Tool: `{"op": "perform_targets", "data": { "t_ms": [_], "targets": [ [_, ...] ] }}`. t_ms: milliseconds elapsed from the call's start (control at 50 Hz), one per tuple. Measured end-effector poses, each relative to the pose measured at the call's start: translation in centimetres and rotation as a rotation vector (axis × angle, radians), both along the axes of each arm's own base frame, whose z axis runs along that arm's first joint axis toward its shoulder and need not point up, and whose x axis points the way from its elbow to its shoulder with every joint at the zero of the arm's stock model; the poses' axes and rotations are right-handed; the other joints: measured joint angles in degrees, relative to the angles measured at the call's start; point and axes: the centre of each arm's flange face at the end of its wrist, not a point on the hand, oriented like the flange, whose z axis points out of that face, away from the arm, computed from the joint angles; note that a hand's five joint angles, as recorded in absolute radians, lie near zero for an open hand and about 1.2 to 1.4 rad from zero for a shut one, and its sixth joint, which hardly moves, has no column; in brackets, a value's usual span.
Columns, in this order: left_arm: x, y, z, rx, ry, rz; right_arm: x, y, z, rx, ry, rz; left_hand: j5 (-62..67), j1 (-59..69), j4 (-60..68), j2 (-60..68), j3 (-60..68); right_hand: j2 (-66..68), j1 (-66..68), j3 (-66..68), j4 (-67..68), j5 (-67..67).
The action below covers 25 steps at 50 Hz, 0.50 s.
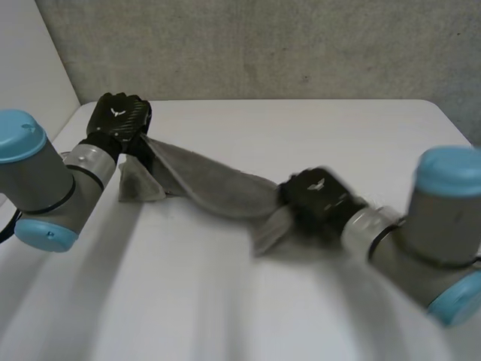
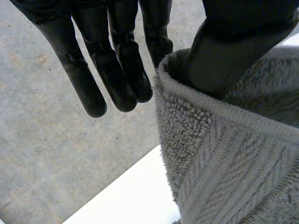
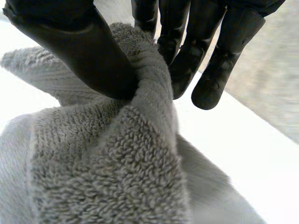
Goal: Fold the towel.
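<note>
Two robot arms reach in from the near edge over a white table (image 1: 225,301): the left arm (image 1: 45,177) on the left and the right arm (image 1: 428,226) on the right, both grey with light-blue caps.

Nearest to the viewer, right of the table's middle, is the black right hand (image 1: 316,197). It grips one end of a grey towel (image 1: 218,184). In the right wrist view, its thumb (image 3: 84,56) presses a bunched fold of looped terry cloth against the fingers (image 3: 187,51), so the cloth is pinched between them. A loose flap of towel hangs just below this hand.

From there the towel runs as a narrow, slightly sagging band across the middle of the table, up and away toward the far left corner.

At that far end, the black left hand (image 1: 116,116) holds the towel's other end. In the left wrist view, the left thumb (image 2: 224,56) is pushed into a fold at the hemmed edge, squeezing it against the nearest finger, while the remaining fingers (image 2: 112,74) stretch out straight beside the cloth. A small corner of towel hangs below this hand, toward the table.

Beyond the table's far edge stands a rough grey wall (image 1: 263,45).
</note>
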Motion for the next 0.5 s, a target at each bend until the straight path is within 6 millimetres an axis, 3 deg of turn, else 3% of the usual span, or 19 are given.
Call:
{"op": "perform_targets", "data": {
  "t_ms": [140, 180, 240, 260, 300, 500],
  "targets": [
    [-1.4, 1.4, -0.5, 0.027, 0.003, -0.046, -3.9, -4.6, 2.8, -0.074, 0.148, 0.041, 0.00, -0.01, 0.00, 0.00, 0.00, 0.60, -0.12, -0.26, -0.89, -0.27],
    [-1.9, 2.0, -0.7, 0.038, 0.009, -0.063, -4.3, -5.2, 3.0, -0.078, 0.166, 0.061, 0.00, 0.00, 0.00, 0.00, 0.00, -11.30, -11.65, -12.04, -12.96, -12.55],
    [-2.9, 3.1, -1.1, 0.063, 0.023, -0.098, -4.9, -6.1, 2.8, -0.072, 0.186, 0.087, 0.00, 0.00, -0.02, -0.01, -0.03, -44.47, -44.15, -44.66, -44.15, -45.67],
    [-3.2, 3.5, -1.2, 0.070, 0.027, -0.109, -5.0, -6.3, 2.7, -0.066, 0.188, 0.091, 0.00, 0.00, -0.05, -0.01, -0.04, -51.66, -51.21, -52.25, -52.87, -53.71],
    [-3.8, 4.0, -1.4, 0.081, 0.034, -0.126, -5.0, -6.4, 2.4, -0.053, 0.187, 0.093, 0.00, 0.00, -0.08, -0.01, -0.05, -55.69, -55.39, -57.24, -58.20, -59.40],
    [-5.7, 6.7, -1.2, 0.133, 0.037, -0.199, -5.0, -4.4, 2.2, 0.111, 0.061, 0.029, 0.00, 0.00, 0.01, 0.10, 0.01, -55.93, -56.20, -58.04, -59.33, -60.22]
  ]
}}
